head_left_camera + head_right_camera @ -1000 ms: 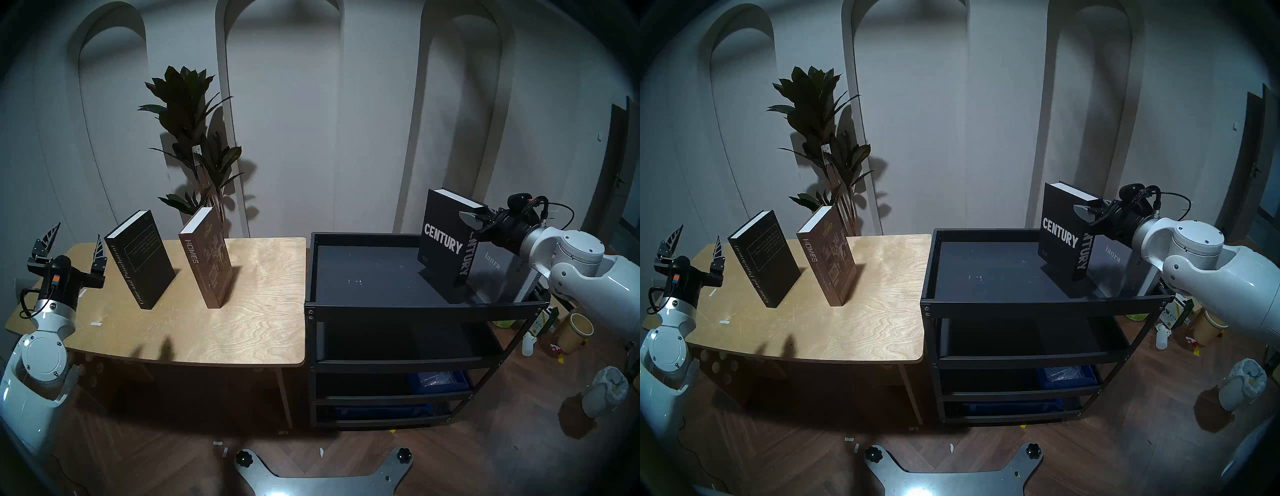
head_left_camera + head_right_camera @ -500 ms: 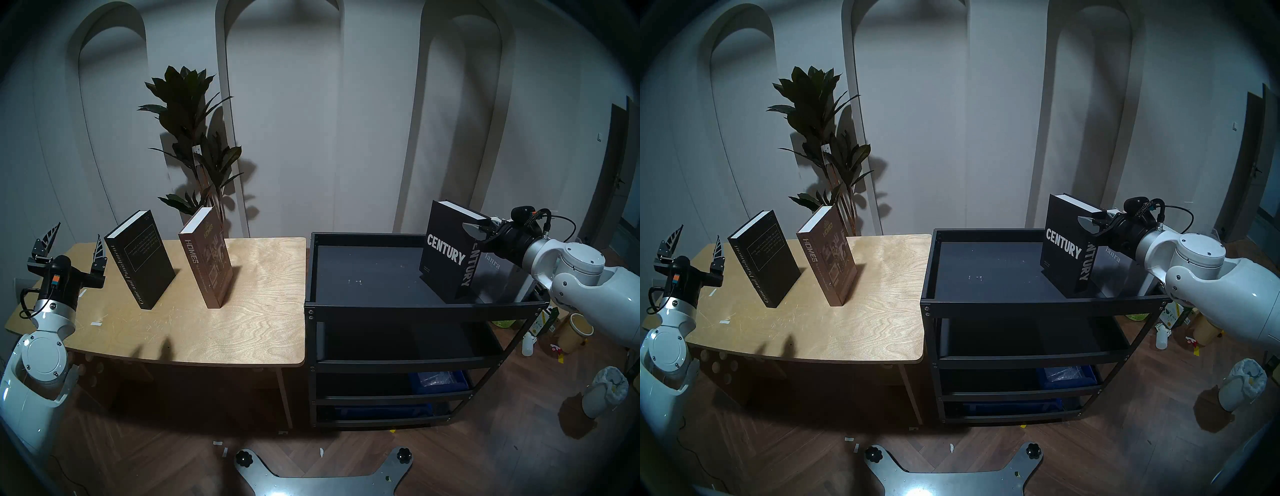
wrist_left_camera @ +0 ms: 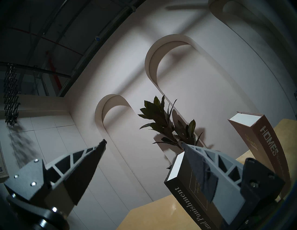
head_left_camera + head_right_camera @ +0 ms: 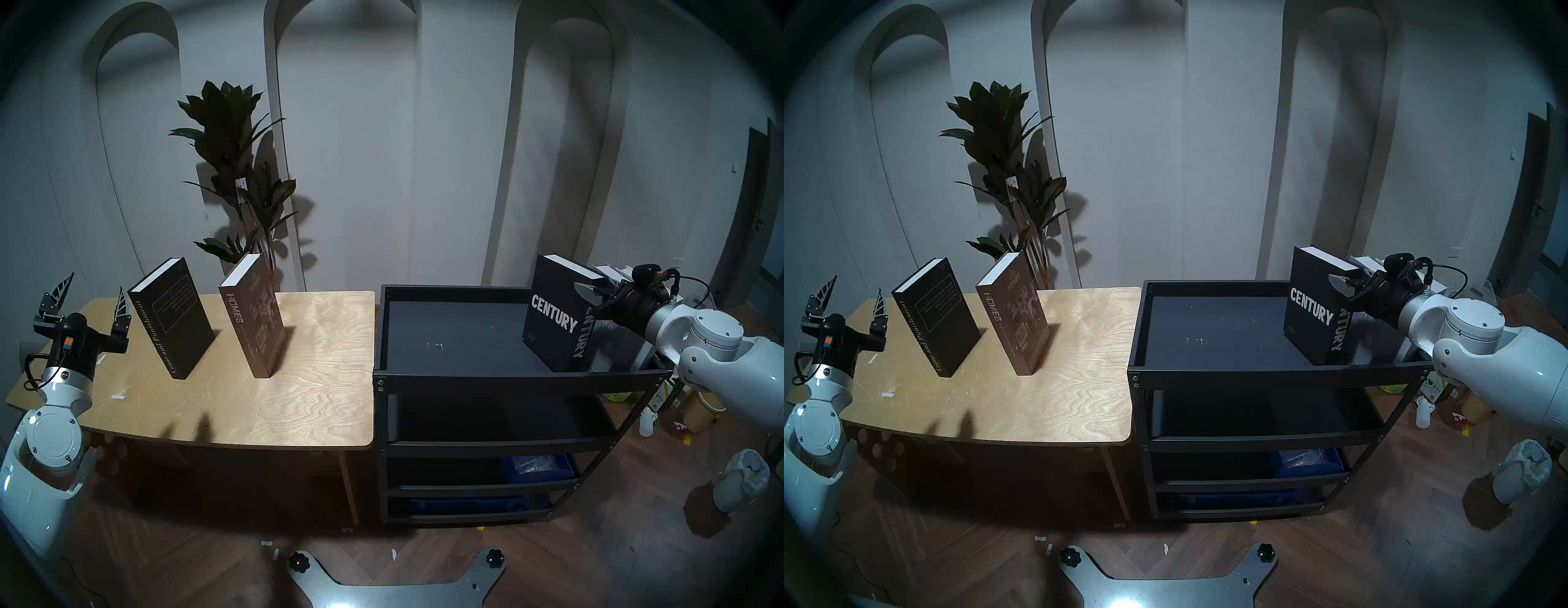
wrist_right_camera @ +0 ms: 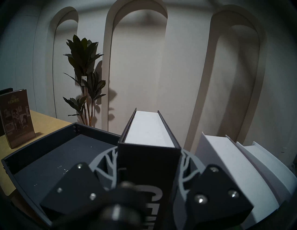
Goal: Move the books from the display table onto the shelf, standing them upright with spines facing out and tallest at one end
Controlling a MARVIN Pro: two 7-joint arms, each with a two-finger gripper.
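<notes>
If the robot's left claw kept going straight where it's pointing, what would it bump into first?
Probably nothing but the wall. The open left gripper points up past Crime and Punishment, though depth is unclear.

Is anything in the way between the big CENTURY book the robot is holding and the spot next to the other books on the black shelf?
Nothing visible. The right gripper holds the CENTURY book upright over the shelf, and only a narrow bare gap separates it from the pale grey book on its right.
</notes>
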